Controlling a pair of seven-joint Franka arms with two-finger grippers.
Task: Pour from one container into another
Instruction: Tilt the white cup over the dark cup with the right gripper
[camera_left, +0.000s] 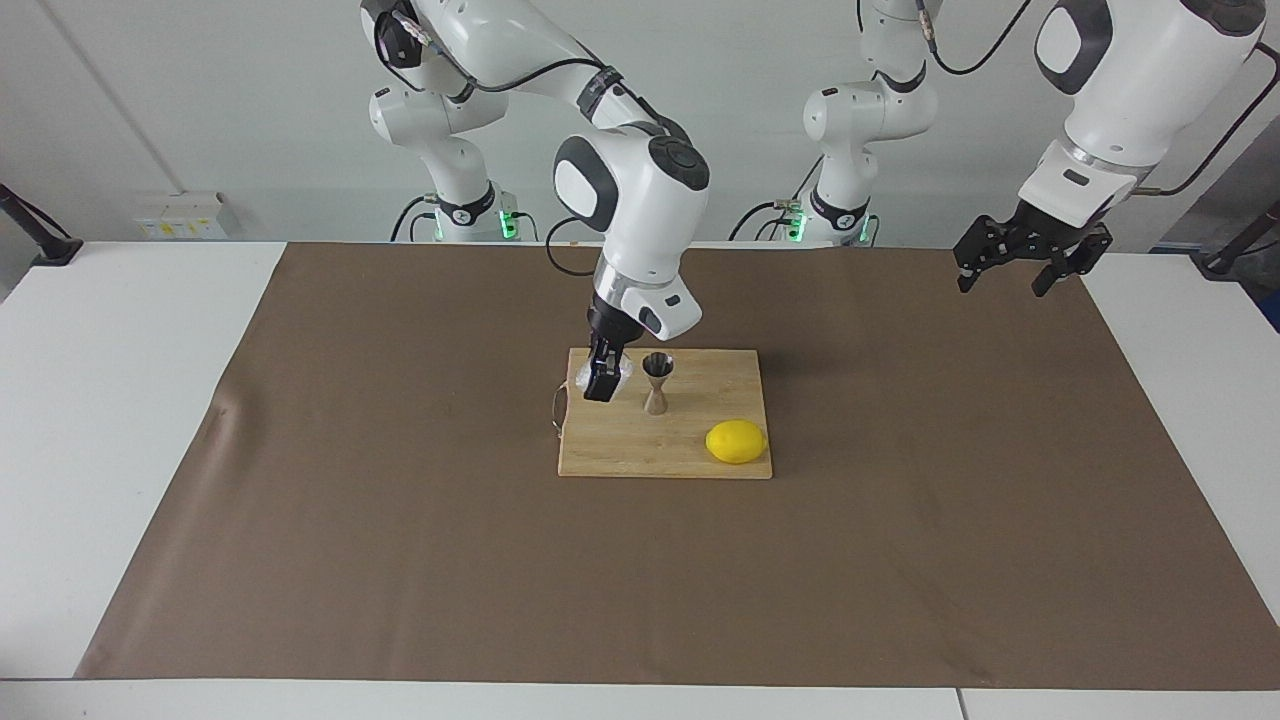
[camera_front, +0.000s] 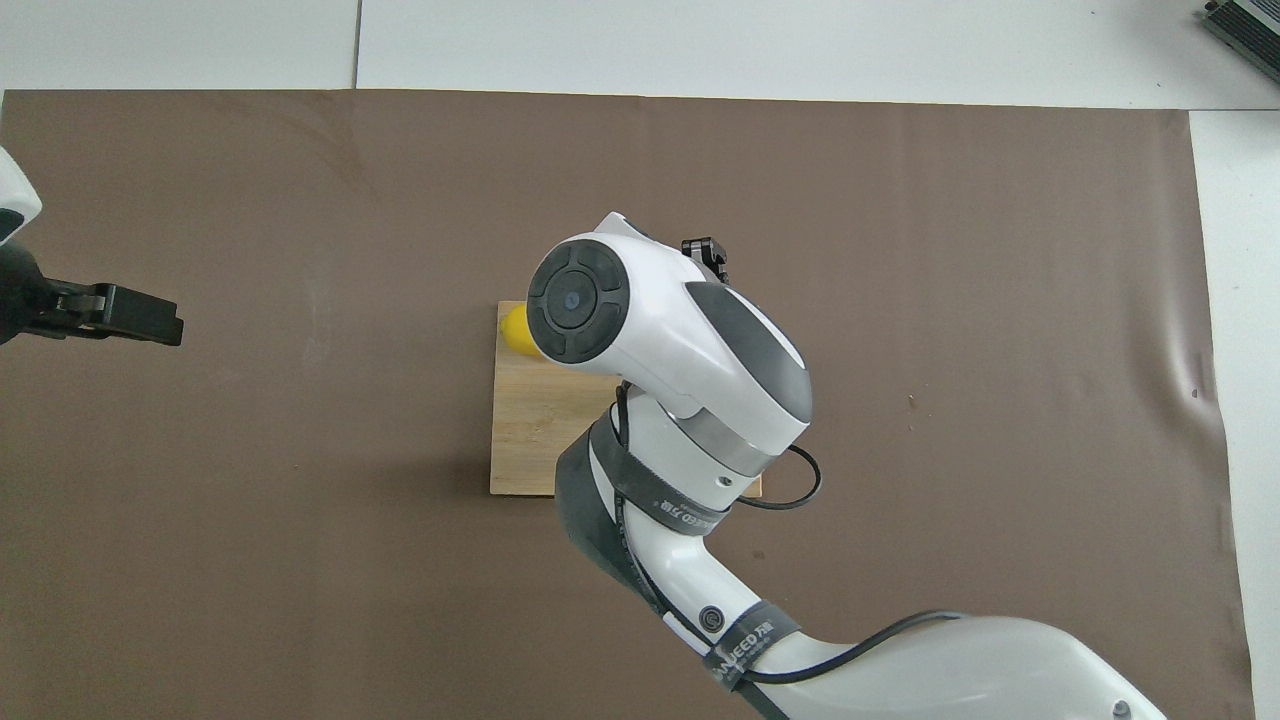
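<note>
Facing view: right gripper (camera_left: 603, 380) clamps the glass cup (camera_left: 598, 376) over the cutting board (camera_left: 665, 452), just beside the jigger (camera_left: 657, 383); left gripper (camera_left: 1020, 258) waits, fingers wide; tip slowly, lip above the jigger's mouth. Overhead view: the arm hides both containers.

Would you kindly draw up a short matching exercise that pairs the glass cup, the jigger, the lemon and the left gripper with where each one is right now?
Things:
1. glass cup
2. jigger
3. lemon
4. left gripper

Places or states:
A. stands upright on the wooden board, near its middle
B. open, held in the air over the left arm's end of the brown mat, waiting
C. lies on the board's corner farther from the robots
D. held by the shut right gripper above the board, close beside the jigger

Pairs: 1-D, 2-A, 3-C, 4-B
</note>
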